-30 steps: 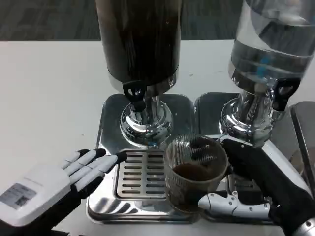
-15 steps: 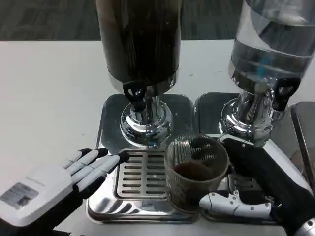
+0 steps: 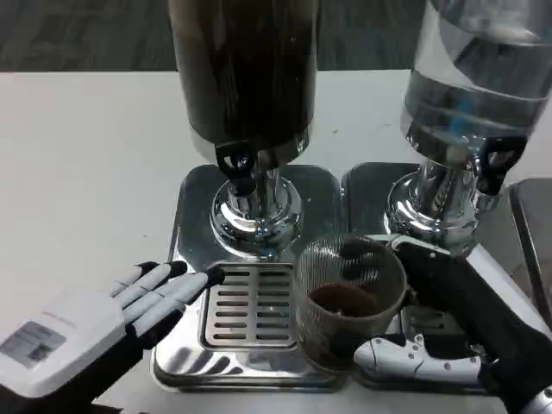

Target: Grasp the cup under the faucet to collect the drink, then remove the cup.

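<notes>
A ribbed clear cup (image 3: 348,297) with dark drink in its bottom is held up over the right front of the drip tray grate (image 3: 246,306), in front of and to the right of the dark dispenser's faucet (image 3: 240,168). My right hand (image 3: 448,323) grips the cup from its right side, fingers behind it and thumb in front. My left hand (image 3: 95,323) hovers flat and open at the tray's left edge, its fingertips (image 3: 203,278) above the grate's left rim.
The dark drink dispenser (image 3: 246,78) stands on a chrome base (image 3: 256,211) at centre. A clear water dispenser (image 3: 470,95) with its own faucet (image 3: 493,164) stands at right. White table (image 3: 86,172) spreads to the left.
The cup and my right hand have barely moved. My left hand has stayed still.
</notes>
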